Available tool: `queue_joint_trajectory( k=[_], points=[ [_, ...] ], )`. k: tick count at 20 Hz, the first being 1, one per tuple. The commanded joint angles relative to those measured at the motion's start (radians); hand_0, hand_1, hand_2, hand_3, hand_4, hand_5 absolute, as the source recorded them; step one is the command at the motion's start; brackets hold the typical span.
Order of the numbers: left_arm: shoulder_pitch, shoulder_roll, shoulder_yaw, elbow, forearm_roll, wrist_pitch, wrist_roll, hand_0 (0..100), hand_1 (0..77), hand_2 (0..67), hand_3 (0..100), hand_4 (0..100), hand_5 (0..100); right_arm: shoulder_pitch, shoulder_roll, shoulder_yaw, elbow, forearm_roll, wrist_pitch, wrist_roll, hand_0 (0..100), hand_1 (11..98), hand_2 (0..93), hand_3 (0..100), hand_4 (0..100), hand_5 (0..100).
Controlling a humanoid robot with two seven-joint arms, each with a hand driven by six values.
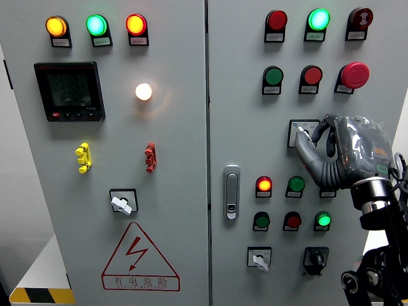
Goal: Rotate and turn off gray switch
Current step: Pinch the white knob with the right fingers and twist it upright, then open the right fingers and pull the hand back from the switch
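Reaching in from the lower right of the head view, the right hand (341,150) is raised against the right door of a gray electrical cabinet (191,242). It is gray and covered with a clear, shiny film, and its fingers (310,153) are curled toward the panel. The fingertips touch the gray switch (298,132), a small selector on a white square plate in the third row of this door. Most of the plate shows, and the hand covers the rest. The fingers seem to pinch the knob, but I cannot tell how firmly.

Above the switch there is a row with a green push button (273,76), a red push button (312,75) and a big red mushroom button (354,75). Below the hand sit more small lamps and buttons, among them a lit red lamp (264,185) and a lit green lamp (324,220). In the lowest row is another white selector (259,258), and beside it a black key switch (315,258). A metal door handle (231,192) is near the left edge of this door.

On the left door, a black digital meter (69,91) is near the top, and a white lamp (144,92) glows to its right. Lower down is a white selector switch (122,203), and under it a red triangular warning sign (137,258).
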State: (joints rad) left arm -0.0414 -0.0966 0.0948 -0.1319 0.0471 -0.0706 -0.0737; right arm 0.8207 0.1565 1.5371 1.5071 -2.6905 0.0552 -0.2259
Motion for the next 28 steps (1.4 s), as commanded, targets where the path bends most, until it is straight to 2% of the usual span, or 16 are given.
queue_joint_trajectory(
  k=[1,9,16,17,18,21,22,24,25,27,28],
  points=[
    [0.0,0.0,0.0,0.0,0.0,0.0,0.0,88,0.0,13.3,19,8,11,0.0,0.0,-0.002,-0.001,0.0,0.0,-0.004,64,35.2,69.1,97,100,100],
    [0.0,0.0,0.0,0.0,-0.001,0.0,0.0,89,0.0,13.3,19,8,11,0.0,0.0,-0.006,-0.001,-0.002,0.0,-0.012,74,35.7,70.1,96,100,100],
    [0.0,0.001,0.0,0.0,-0.001,0.0,0.0,88,0.0,13.3,19,8,11,0.002,0.0,-0.006,0.002,0.0,-0.001,-0.015,78,35.0,70.8,96,100,100],
    [0.0,0.0,0.0,0.0,-0.001,0.0,0.0,89,0.0,13.3,19,8,11,0.0,0.0015,-0.005,0.004,0.0,-0.001,-0.015,78,34.9,70.7,97,100,100],
    [0.0,0.0,0.0,0.0,0.0,0.0,0.0,89,0.0,13.3,19,8,11,0.0,0.003,-0.003,0.005,0.0,-0.003,-0.015,81,32.0,66.4,97,100,100],
    [0.0,0.0,0.0,0.0,-0.001,0.0,0.0,89,0.0,13.3,19,8,11,-0.009,0.0046,-0.003,0.011,0.005,-0.023,-0.009,84,29.0,63.3,95,100,100],
    [0.0,0.0,0.0,0.0,-0.001,0.0,0.0,89,0.0,13.3,19,8,11,-0.011,0.0061,-0.002,0.011,0.005,-0.034,-0.006,85,26.8,62.2,90,100,100],
    [0.0,0.0,0.0,0.0,-0.001,0.0,0.0,89,0.0,13.3,19,8,11,-0.015,0.0046,0.003,0.022,0.006,-0.043,-0.003,83,24.9,59.6,91,93,100],
    [0.0,0.0,0.0,0.0,-0.001,0.0,0.0,88,0.0,13.3,19,8,11,-0.024,0.0046,0.005,0.037,0.008,-0.043,-0.001,73,23.6,59.0,92,83,100],
    [0.0,0.0,0.0,0.0,0.0,0.0,0.0,88,0.0,13.4,19,8,11,-0.044,0.0046,0.008,0.07,0.009,-0.043,0.002,42,25.5,58.0,92,80,100],
    [0.0,0.0,0.0,0.0,0.0,0.0,0.0,88,0.0,13.4,19,8,11,-0.057,0.0046,0.011,0.086,0.012,-0.043,0.003,11,27.7,57.2,91,79,100]
  ],
)
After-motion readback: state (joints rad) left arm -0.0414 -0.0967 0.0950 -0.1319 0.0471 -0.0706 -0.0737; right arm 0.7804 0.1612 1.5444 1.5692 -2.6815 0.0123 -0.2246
